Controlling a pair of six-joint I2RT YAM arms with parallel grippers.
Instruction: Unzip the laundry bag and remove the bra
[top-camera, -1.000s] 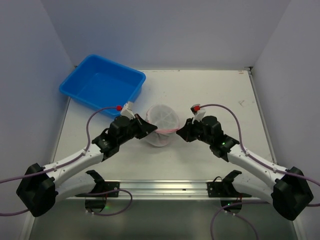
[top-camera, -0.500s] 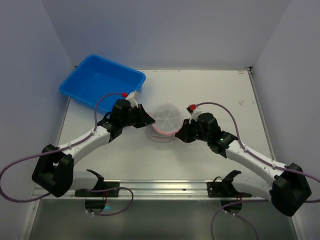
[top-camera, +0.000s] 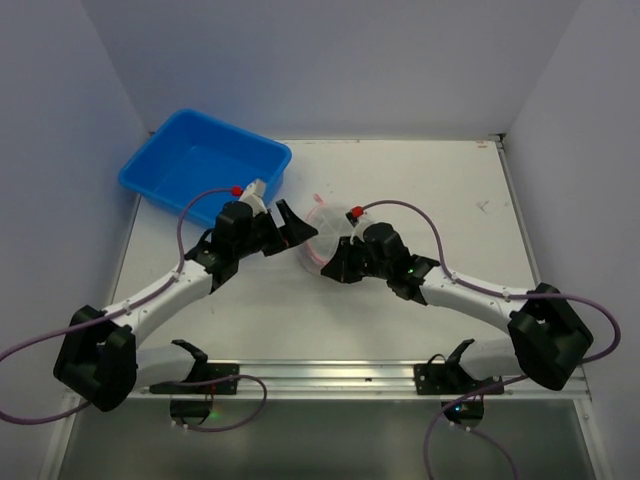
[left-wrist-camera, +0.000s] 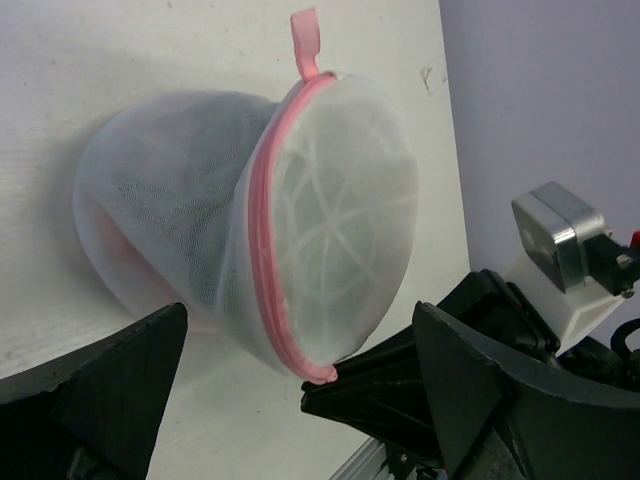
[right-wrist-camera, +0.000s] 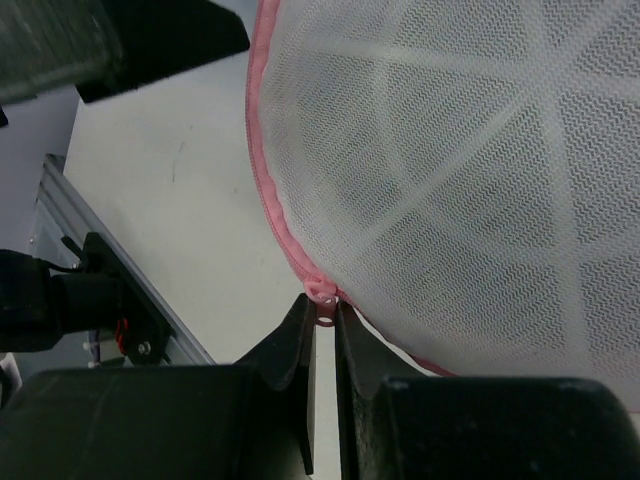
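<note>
nearest me, the right gripper (right-wrist-camera: 322, 306) is clenched on the pink zip pull (right-wrist-camera: 325, 296) at the six o'clock rim of the laundry bag (top-camera: 323, 236), which lies tipped over mid-table. the left gripper (top-camera: 293, 226) gapes at its nine o'clock, off the mesh. unzipping looks barely started; next, brace the bag and drag the pull round the rim. i can't make out the bra inside. the blue tub (top-camera: 205, 165) sits beyond, at ten o'clock.

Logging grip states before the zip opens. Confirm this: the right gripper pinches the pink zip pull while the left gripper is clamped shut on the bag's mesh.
Not quite. The left gripper is open: the left wrist view shows its fingers spread wide, with the laundry bag lying between them. The right gripper does pinch the pink zip pull.
</note>
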